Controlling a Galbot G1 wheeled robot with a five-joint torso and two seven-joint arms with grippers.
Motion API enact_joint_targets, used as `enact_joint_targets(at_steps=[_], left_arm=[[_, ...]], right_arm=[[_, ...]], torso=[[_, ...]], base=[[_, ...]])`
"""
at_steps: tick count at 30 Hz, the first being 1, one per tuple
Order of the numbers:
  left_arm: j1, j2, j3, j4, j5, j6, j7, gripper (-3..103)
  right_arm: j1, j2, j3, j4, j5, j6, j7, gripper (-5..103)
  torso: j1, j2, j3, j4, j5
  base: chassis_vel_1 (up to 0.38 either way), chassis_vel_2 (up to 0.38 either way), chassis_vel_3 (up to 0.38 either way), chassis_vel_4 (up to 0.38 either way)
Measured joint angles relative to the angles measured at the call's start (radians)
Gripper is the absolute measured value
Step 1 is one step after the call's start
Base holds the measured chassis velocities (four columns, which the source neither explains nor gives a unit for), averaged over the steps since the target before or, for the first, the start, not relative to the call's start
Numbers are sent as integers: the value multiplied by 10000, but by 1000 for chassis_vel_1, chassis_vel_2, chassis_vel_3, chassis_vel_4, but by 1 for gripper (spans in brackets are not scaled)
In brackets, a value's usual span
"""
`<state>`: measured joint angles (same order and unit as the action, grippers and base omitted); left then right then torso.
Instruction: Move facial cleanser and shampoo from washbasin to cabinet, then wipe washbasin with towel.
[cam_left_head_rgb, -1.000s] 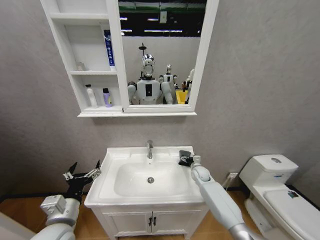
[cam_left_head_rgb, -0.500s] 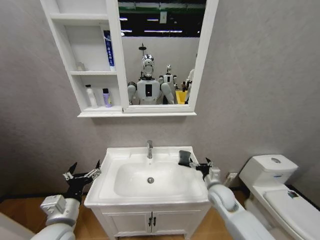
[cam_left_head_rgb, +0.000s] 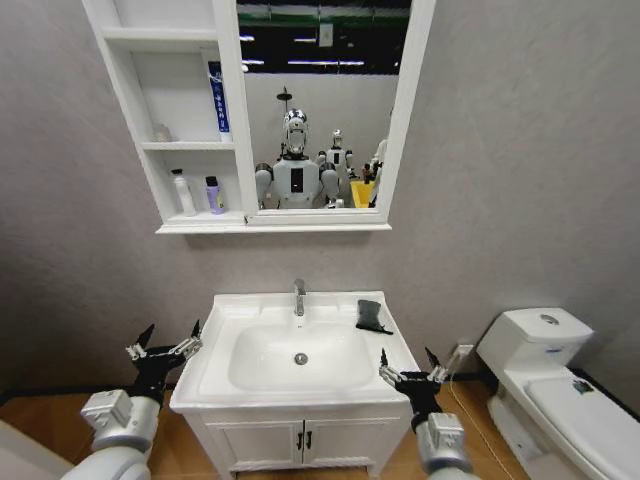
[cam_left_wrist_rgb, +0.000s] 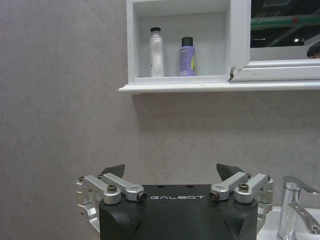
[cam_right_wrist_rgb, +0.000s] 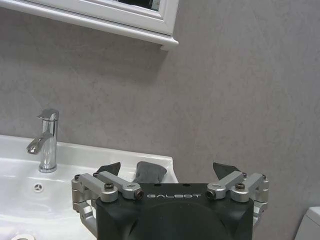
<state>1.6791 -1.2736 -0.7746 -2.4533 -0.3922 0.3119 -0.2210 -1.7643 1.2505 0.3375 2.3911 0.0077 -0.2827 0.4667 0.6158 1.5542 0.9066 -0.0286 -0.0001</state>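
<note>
The white washbasin (cam_left_head_rgb: 225, 375) stands in the middle of the head view, and the dark grey towel (cam_left_head_rgb: 372, 316) lies crumpled on its back right corner. My right gripper (cam_left_head_rgb: 407, 368) hovers open at the basin's front right corner, apart from the towel (cam_right_wrist_rgb: 150, 171). To the left of the basin, my left gripper (cam_left_head_rgb: 165, 343) is open and holds nothing. On the cabinet (cam_left_head_rgb: 190, 222), a white bottle (cam_left_head_rgb: 183, 192) and a purple bottle (cam_left_head_rgb: 214, 195) stand on the lowest shelf. A blue tube (cam_left_head_rgb: 216, 97) stands one shelf up. I cannot tell which is cleanser or shampoo.
A chrome tap (cam_left_head_rgb: 299, 297) rises at the back of the basin. The white toilet (cam_left_head_rgb: 540, 350) sits close on the right, and the two-door vanity (cam_left_head_rgb: 300, 440) is under the basin. The mirror (cam_left_head_rgb: 320, 100) hangs above, beside the shelves.
My right arm has drawn back from the basin's back right corner to its front right corner. It let go of the towel, which stays on the rim. The left arm has not moved.
</note>
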Motion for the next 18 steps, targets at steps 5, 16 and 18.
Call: enact_joint_targets(at_steps=[5,16,18], left_arm=[[0,0,0,0,0,1,0,100],[0,0,0,0,0,2,0,100],[0,0,0,0,0,1,0,100]], right_arm=[[-164,53,-92,4,-150,77,2,100],[-115,68,-195,-168,-203,199,19,100],[-110,9,-243,-237,-164,192,-6,100]], torso=[[-2,0,0,1,-2],[-7,2,-2,-1,1],[-1,-2,0,0,2]], base=[[191,-206,-181,188],[272,-267,-260,254],[345,-362,-351,353]])
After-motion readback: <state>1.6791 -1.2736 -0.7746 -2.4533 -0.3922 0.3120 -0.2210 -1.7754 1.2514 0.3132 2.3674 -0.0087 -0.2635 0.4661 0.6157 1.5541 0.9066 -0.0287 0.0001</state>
